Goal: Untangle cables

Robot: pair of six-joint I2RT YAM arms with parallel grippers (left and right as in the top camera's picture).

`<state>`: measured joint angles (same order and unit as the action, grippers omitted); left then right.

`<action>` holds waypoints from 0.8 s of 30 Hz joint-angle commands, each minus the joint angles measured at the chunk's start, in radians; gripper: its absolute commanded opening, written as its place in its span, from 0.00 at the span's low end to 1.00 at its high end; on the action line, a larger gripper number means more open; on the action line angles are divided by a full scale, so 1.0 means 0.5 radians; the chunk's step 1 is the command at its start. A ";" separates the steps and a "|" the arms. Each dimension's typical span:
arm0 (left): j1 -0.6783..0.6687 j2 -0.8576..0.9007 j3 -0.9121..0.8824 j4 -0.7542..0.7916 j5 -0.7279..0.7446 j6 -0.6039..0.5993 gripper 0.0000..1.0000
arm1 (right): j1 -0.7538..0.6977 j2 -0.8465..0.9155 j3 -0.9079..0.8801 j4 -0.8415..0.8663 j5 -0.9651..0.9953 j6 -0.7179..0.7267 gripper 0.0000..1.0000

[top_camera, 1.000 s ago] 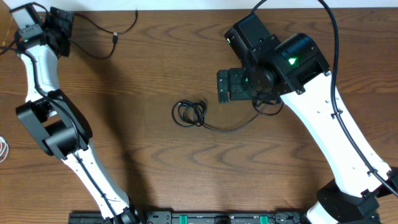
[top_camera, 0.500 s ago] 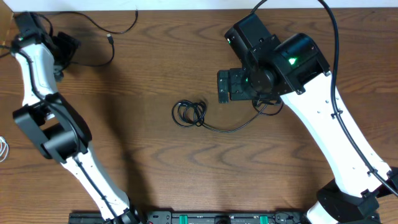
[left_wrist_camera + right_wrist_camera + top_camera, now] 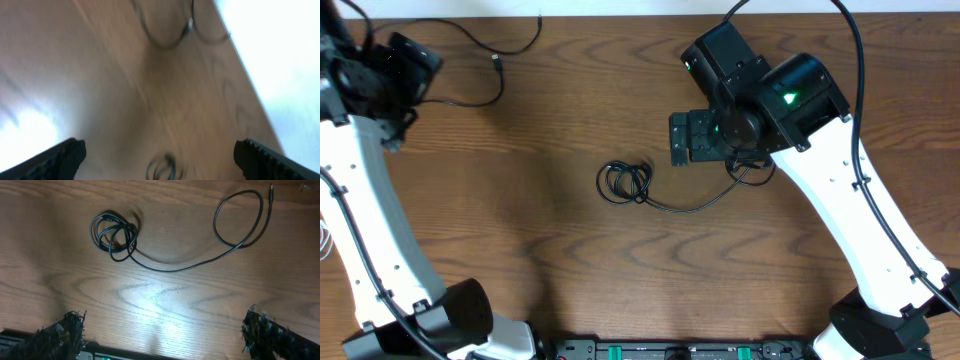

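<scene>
A coiled black cable [image 3: 625,182] lies at mid-table, its tail curving right under my right gripper [image 3: 692,138]. In the right wrist view the coil [image 3: 114,232] and the tail's loop [image 3: 245,217] lie ahead of the right gripper [image 3: 165,330], which is open and empty above the wood. A second black cable [image 3: 490,55] with a small plug lies at the far left. My left gripper [image 3: 405,70] hovers beside it, open and empty. The left wrist view is blurred: a cable loop [image 3: 165,30] at the top, the coil [image 3: 162,169] between the left gripper's [image 3: 160,160] fingers.
A thin white cord [image 3: 324,243] shows at the table's left edge, partly behind the left arm. The table's far edge [image 3: 620,14] runs close behind the far-left cable. A black rail [image 3: 650,350] lines the front edge.
The left arm has swung and risen, its gripper shifting slightly along the far-left corner and now pointing across the table. The right arm and the coiled cable have not moved; the far-left cable has shifted slightly.
</scene>
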<state>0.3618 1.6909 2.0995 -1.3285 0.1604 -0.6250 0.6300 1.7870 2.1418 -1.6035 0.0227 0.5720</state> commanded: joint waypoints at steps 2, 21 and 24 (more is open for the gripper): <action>-0.162 -0.097 -0.002 -0.176 0.130 0.144 1.00 | 0.013 -0.002 -0.009 -0.002 0.024 -0.024 0.99; -0.716 -0.894 -0.344 -0.490 0.268 0.473 1.00 | 0.013 -0.002 -0.009 -0.002 0.024 -0.024 0.99; -0.763 -0.985 -0.523 -0.475 0.268 0.473 1.00 | 0.013 -0.002 -0.009 -0.002 0.024 -0.024 0.99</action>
<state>0.0040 1.2263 1.9228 -1.5681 0.2874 -0.4137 0.6300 1.7870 2.1418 -1.6039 0.0223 0.5720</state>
